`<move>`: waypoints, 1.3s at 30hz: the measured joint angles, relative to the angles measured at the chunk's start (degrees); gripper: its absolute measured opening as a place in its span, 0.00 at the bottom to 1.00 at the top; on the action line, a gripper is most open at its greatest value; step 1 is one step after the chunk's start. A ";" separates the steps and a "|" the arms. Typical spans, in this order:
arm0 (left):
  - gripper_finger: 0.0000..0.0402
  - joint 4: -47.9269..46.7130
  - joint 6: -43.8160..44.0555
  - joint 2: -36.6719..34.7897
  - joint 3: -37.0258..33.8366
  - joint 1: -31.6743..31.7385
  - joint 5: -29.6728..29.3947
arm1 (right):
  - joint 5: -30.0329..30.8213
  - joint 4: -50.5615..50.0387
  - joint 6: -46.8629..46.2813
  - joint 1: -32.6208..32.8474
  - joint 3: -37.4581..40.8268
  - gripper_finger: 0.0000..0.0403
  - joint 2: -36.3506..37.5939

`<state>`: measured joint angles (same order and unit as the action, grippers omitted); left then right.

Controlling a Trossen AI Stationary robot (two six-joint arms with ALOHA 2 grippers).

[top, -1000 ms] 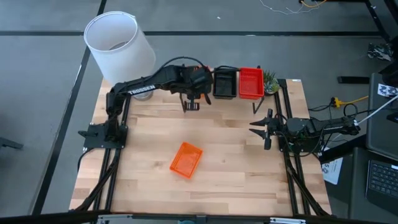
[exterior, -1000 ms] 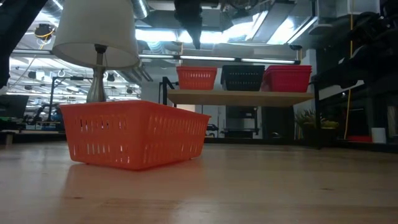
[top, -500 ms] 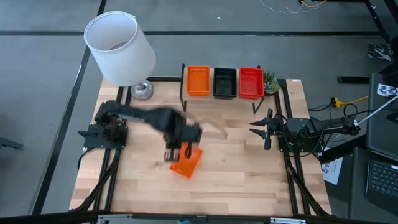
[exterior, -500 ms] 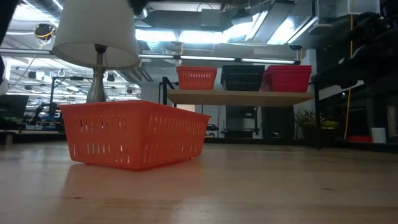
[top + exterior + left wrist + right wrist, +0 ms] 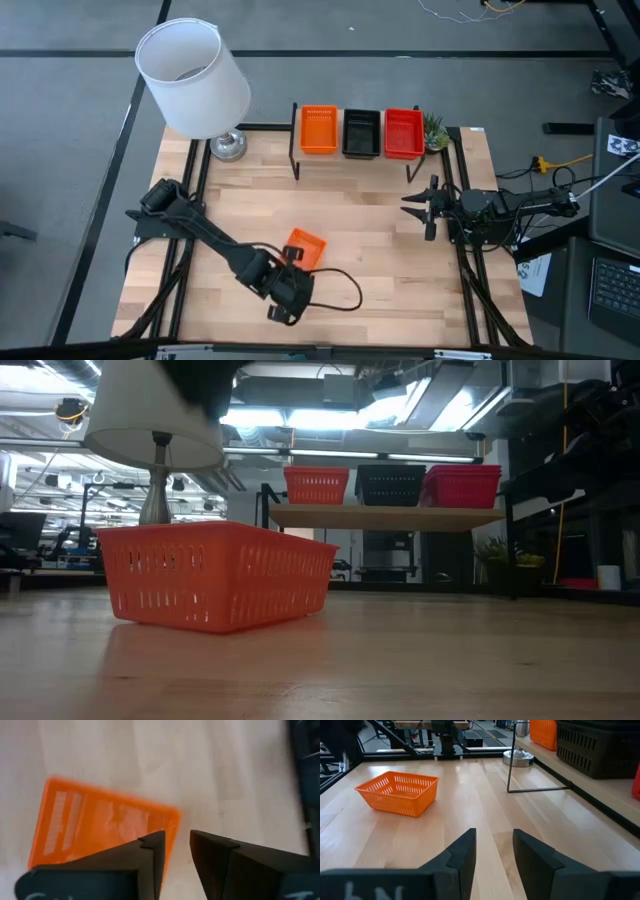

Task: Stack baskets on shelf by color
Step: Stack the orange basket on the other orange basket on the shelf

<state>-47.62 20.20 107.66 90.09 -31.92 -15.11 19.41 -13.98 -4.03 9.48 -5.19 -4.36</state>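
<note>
Since half a second ago, we see the left gripper [image 5: 283,310] has swept from over the loose orange basket [image 5: 304,247] down to the lower centre of the high view, just below that basket, which lies where it lay. From above, the left arm hides the basket's lower corner; the left wrist view [image 5: 176,851] gives us what the overhead cannot: two dark fingers [image 5: 150,855] with a narrow gap between them, holding nothing, the basket's edge [image 5: 102,827] just beyond their tips. The low view shows no gripper tips at all, only a dark shape at its top edge, yet it gives us the basket's mesh wall [image 5: 215,575] standing flat on the tabletop [image 5: 400,660] and the shelf [image 5: 385,515] raised on thin legs behind it. The right gripper [image 5: 420,208] waits at the middle right of the high view, its fingers [image 5: 465,852] a little apart and empty in its own wrist view. Counting from above: three baskets on the shelf [image 5: 350,158] at upper centre, one orange shelf basket [image 5: 319,131], one black basket [image 5: 361,133], one red basket [image 5: 403,133], side by side; one orange basket loose on the table; one lamp [image 5: 192,78] at upper left; one small plant [image 5: 434,130] beside the shelf's right end. How many are nested in each place we cannot tell.
</note>
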 joint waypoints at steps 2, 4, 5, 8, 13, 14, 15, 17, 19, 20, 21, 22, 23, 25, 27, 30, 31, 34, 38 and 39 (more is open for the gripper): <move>0.23 -0.35 2.01 0.00 -1.90 0.16 -0.59 | -0.01 0.00 0.00 0.01 0.00 0.33 0.00; 0.26 -0.04 3.56 0.00 -3.69 0.47 -0.44 | 0.00 0.00 0.00 0.00 0.00 0.33 0.00; 0.28 -0.08 3.66 0.00 -4.44 0.56 -0.43 | -0.01 0.00 0.00 0.00 0.00 0.33 0.00; 0.32 1.30 3.39 0.00 -5.76 0.46 -0.29 | -0.01 0.00 0.00 0.00 0.00 0.33 0.00; 0.36 2.89 3.31 0.00 -7.52 -0.25 0.58 | -0.01 0.00 0.00 0.00 0.00 0.33 0.00; 0.37 3.04 3.33 0.00 -7.90 -0.40 0.72 | -0.01 0.00 0.00 0.00 0.00 0.33 0.00; 0.37 2.99 3.33 0.00 -8.44 -0.52 0.72 | -0.01 0.00 0.00 0.01 0.00 0.33 0.00; 0.37 3.71 3.35 0.00 -9.97 -0.53 0.83 | -0.01 0.01 0.00 0.01 0.00 0.33 0.00; 0.37 7.04 3.34 0.00 -12.14 -0.51 0.89 | -0.01 0.00 0.00 0.01 0.00 0.33 0.00; 0.37 8.52 3.35 0.00 -13.29 -0.41 0.89 | -0.01 0.01 0.00 -0.01 0.00 0.33 0.00; 0.37 9.65 3.35 0.00 -14.43 -0.27 0.92 | -0.01 0.00 0.00 0.01 0.00 0.33 0.00; 0.37 11.04 3.38 0.00 -15.43 -0.16 0.88 | -0.01 0.00 0.00 0.01 0.00 0.33 0.00; 0.37 12.59 3.52 0.00 -16.28 0.03 0.88 | -0.01 0.00 0.00 0.00 0.00 0.33 0.00; 0.36 14.64 3.79 0.00 -17.65 0.40 0.66 | -0.01 0.00 0.00 0.01 0.00 0.33 0.00; 0.36 14.84 5.30 0.00 -18.08 0.83 0.33 | -0.01 0.00 0.00 0.01 0.00 0.33 0.00; 0.32 15.36 5.06 0.00 -18.08 1.39 0.93 | -0.01 0.00 0.00 -0.01 0.00 0.33 0.00; 0.29 15.31 4.82 0.00 -18.06 1.56 1.26 | -0.01 0.02 0.00 0.01 0.00 0.33 0.00; 0.17 15.30 4.75 0.00 -18.07 2.12 2.38 | -0.01 0.02 0.00 0.01 0.00 0.33 0.00; 0.02 15.09 4.24 0.00 -17.19 3.42 2.83 | -0.01 0.01 0.00 0.01 -0.02 0.33 0.00; 0.02 14.66 3.29 -0.21 -16.22 3.85 2.87 | -0.01 0.01 0.00 0.00 -0.02 0.33 0.00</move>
<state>-32.95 23.49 107.44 73.87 -28.07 -12.24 19.40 -13.96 -4.03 9.49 -5.21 -4.36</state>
